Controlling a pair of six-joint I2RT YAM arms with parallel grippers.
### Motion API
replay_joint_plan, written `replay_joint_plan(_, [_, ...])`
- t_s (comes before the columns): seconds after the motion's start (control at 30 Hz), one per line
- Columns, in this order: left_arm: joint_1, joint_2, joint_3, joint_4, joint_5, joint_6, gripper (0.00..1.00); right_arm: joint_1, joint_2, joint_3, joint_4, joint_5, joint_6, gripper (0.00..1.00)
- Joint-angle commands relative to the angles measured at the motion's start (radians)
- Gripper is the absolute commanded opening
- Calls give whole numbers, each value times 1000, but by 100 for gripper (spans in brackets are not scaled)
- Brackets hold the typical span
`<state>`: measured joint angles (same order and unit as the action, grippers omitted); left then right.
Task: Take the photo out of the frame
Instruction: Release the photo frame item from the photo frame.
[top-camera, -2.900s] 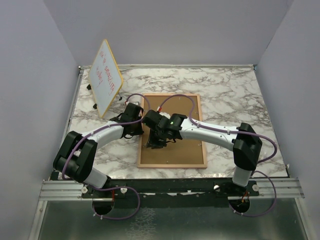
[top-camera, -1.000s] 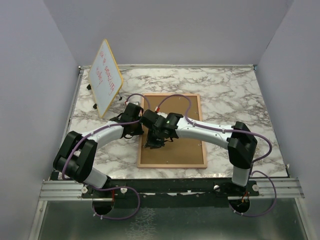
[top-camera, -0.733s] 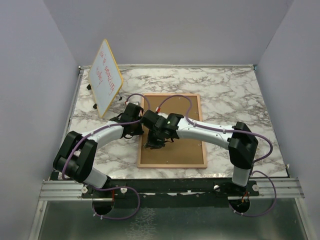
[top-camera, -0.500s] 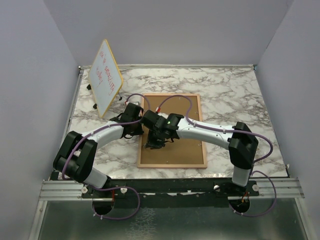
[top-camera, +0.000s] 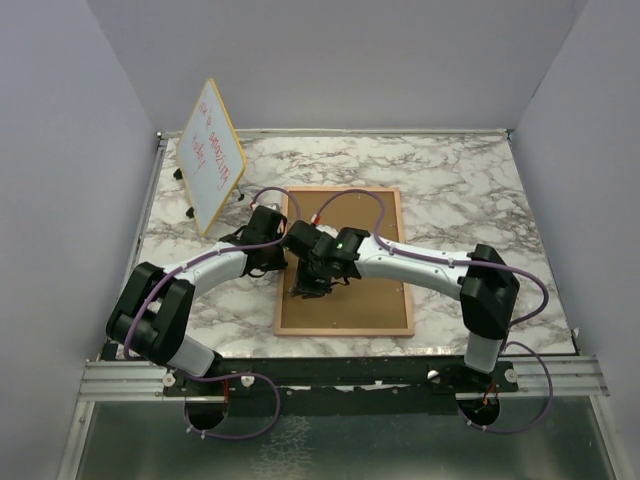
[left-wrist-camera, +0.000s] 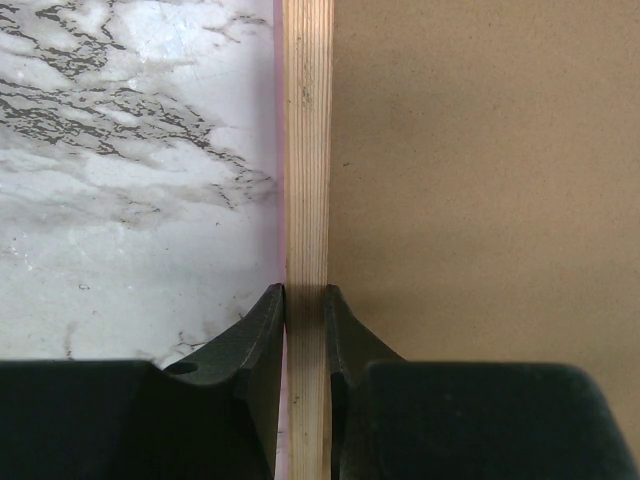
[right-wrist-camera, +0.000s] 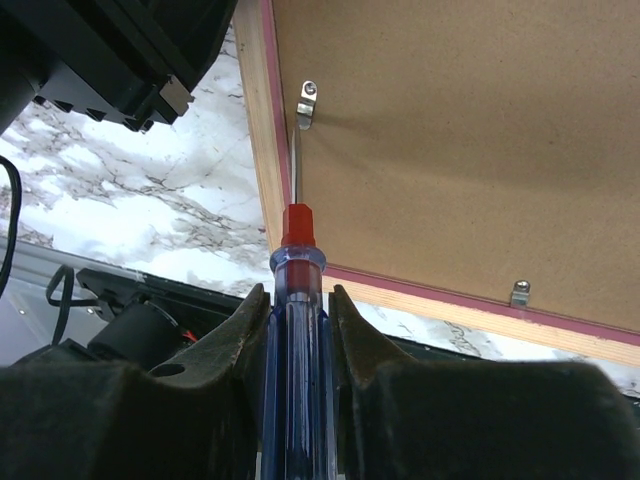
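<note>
Frame (top-camera: 372, 300) lies back-up on the marble table (top-camera: 450, 180), brown board showing. L gripper (left-wrist-camera: 305, 296) is pinched narrow on the frame's left wooden rail, one finger outside it, the other on the board side. R gripper (right-wrist-camera: 297, 292), over the frame's left part, is clamped on a screwdriver (right-wrist-camera: 296, 340) w/ clear blue handle & red collar. Its thin shaft runs just inside the left rail, tip at a small metal clip (right-wrist-camera: 308, 103). A 2nd clip (right-wrist-camera: 518, 292) sits by the frame's near rail. Whiteboard (top-camera: 211, 150) stands off the frame's far-left corner.
</note>
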<state>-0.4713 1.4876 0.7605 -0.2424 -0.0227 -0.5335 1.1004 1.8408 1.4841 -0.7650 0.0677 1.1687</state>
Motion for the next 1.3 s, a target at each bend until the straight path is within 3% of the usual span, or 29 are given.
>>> replay_joint_plan(0.0, [-4, -10, -14, -6, 49, 0, 0, 6, -70, -60, 66, -21, -59, 0])
replay_joint_plan(0.3, [-4, -23, -11, -18, 50, -2, 8, 7, -303, -305, 199, 23, -133, 1])
replay_joint_plan(0.47, [-4, -36, -2, -42, 47, -5, 29, 7, -454, -445, 231, 65, -200, 1])
replay_joint_plan(0.53, [-4, -46, 10, -79, 38, 2, 38, 7, -488, -473, 232, 49, -297, 1])
replay_joint_plan(0.7, [-4, -118, -12, -124, 48, -4, 47, 7, -520, -451, 108, 48, -434, 1])
replay_joint_plan(1.03, [-8, -296, -134, -172, 126, -145, 52, 7, -509, -409, -50, -127, -585, 1])
replay_joint_plan(1.27, [-68, -331, -112, -314, 30, -218, 51, 7, -488, -382, -66, -170, -589, 1])
